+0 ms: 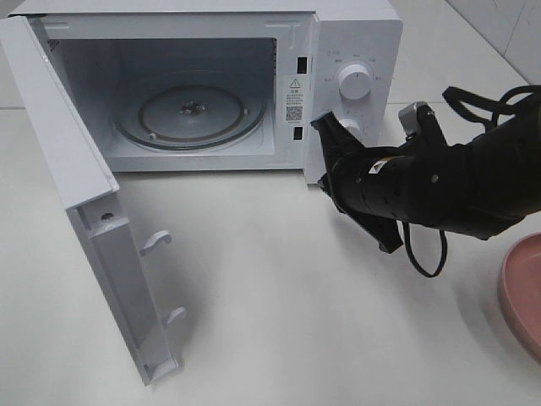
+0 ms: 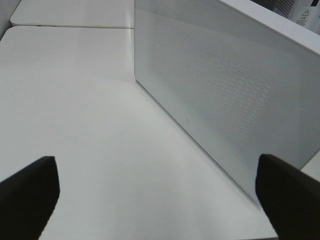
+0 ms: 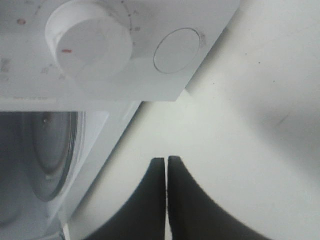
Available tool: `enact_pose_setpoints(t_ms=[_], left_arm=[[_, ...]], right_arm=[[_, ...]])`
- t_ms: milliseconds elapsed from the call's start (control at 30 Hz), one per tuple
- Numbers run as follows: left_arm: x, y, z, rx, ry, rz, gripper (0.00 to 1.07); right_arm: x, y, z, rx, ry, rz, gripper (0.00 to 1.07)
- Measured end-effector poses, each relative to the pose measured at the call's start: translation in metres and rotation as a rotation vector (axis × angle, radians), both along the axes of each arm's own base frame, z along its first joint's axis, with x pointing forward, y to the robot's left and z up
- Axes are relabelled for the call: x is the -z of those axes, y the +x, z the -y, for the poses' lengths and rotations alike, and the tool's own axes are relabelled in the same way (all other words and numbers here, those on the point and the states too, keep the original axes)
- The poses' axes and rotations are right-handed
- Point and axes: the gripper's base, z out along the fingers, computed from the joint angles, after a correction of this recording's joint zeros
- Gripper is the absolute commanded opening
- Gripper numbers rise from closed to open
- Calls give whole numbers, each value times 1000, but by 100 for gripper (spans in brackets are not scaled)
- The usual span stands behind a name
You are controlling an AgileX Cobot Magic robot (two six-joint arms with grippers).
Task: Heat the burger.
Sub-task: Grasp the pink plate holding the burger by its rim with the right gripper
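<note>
The right gripper (image 3: 166,160) sits closed, empty, before the open microwave (image 1: 363,42); the left gripper (image 2: 156,167) spreads wide, only its fingertips (image 2: 30,192) showing. The pink plate (image 1: 522,288) is cut by the frame edge — contents unseen.

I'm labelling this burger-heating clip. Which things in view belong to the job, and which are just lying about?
Job: microwave, its open door, glass turntable, upper dial, pink plate at the view's edge, shut right gripper, open left gripper. The burger itself is not in view.

Just there: white table, tiled wall.
</note>
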Motion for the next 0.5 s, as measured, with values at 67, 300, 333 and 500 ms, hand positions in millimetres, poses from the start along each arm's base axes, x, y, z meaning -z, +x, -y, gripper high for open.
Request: enact_pose_setpoints(t_ms=[67, 300, 333, 500], left_arm=[[0, 0, 0, 0, 0, 0, 100], [0, 0, 0, 0, 0, 0, 100], [0, 0, 0, 0, 0, 0, 100], [0, 0, 0, 0, 0, 0, 100]], right_arm=[[-6, -5, -1, -102, -68, -6, 1], [-13, -15, -4, -281, -176, -29, 1], [-15, -17, -4, -337, -209, -34, 1], [-19, -26, -3, -475, -298, -59, 1]])
